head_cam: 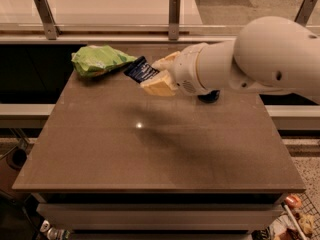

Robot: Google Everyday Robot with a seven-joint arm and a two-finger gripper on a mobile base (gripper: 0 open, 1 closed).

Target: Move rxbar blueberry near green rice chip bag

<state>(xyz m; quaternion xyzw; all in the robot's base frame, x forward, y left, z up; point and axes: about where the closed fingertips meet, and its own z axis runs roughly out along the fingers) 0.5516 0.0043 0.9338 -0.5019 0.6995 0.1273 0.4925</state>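
Note:
The rxbar blueberry (142, 70), a small dark blue bar with white lettering, is held in the air in my gripper (158, 76), whose cream fingers are shut on its right end. The bar hangs above the table, just right of the green rice chip bag (100, 60), a wrinkly light-green bag lying at the table's back left. The bar's left tip is close to the bag's pointed corner. My white arm (260, 56) reaches in from the right.
The brown table (150, 149) stretches toward the front. The blue can's base (209, 97) peeks out under my arm at the back right; the rest is hidden. A counter with metal posts (173, 17) runs behind the table.

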